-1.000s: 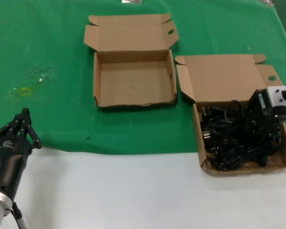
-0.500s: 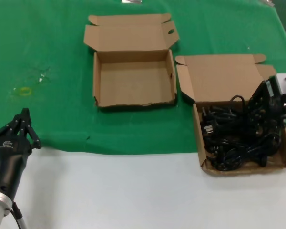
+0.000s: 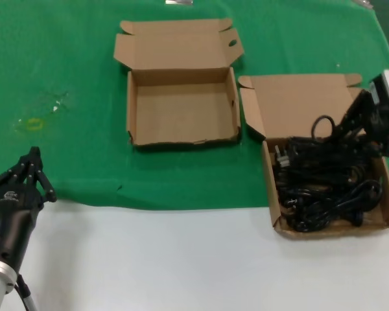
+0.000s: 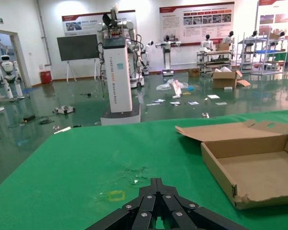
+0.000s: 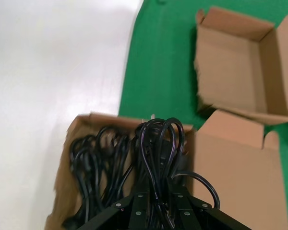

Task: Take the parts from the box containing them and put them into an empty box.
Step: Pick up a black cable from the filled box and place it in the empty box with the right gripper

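The box containing the parts (image 3: 270, 188) lies at the right, its lid flap (image 3: 305, 103) open behind it, and it is full of tangled black cables (image 3: 318, 188). My right gripper (image 3: 345, 133) is shut on a bundle of these cables and holds it lifted above the box's far edge. The right wrist view shows the looped cables (image 5: 158, 143) clamped between the fingers of that gripper (image 5: 161, 203). The empty box (image 3: 181, 107) lies open at the middle, left of the full one, and also shows in the right wrist view (image 5: 230, 67). My left gripper (image 3: 32, 165) is shut and parked at the near left.
A green cloth (image 3: 65, 65) covers the far part of the table and bare white table (image 3: 181, 259) the near part. A small yellow mark (image 3: 34, 123) lies on the cloth at the left. In the left wrist view the empty box (image 4: 259, 167) lies to one side of the gripper.
My right gripper has risen, pulling a bundle of cables up out of the pile. The left arm has not moved.
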Available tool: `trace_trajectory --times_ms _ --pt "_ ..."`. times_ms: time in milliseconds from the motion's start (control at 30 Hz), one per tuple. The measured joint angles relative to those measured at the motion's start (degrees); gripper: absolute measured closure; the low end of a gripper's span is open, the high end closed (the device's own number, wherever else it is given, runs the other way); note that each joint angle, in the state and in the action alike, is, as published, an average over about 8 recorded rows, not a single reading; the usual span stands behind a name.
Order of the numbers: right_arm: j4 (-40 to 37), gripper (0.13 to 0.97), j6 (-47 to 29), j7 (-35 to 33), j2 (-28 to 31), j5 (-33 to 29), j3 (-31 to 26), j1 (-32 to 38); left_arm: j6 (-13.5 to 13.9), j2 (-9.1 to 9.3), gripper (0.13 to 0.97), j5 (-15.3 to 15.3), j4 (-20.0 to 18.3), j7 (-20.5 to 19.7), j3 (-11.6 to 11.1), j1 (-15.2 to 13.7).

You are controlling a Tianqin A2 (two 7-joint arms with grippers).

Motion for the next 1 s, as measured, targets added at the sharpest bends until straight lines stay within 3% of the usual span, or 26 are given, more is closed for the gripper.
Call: trace_trajectory --times_ms 667,1000 --pt "-11.7 0.891 5.7 1.6 -13.3 1.2 -0.7 6.7 0.0 0.0 0.953 0.0 0.0 0.0 0.0 0.0" --pt "-22.9 0.892 11.5 -2.0 -22.5 -0.1 -2.4 10.5 0.0 0.0 0.953 0.0 0.0 0.0 0.0 0.0"
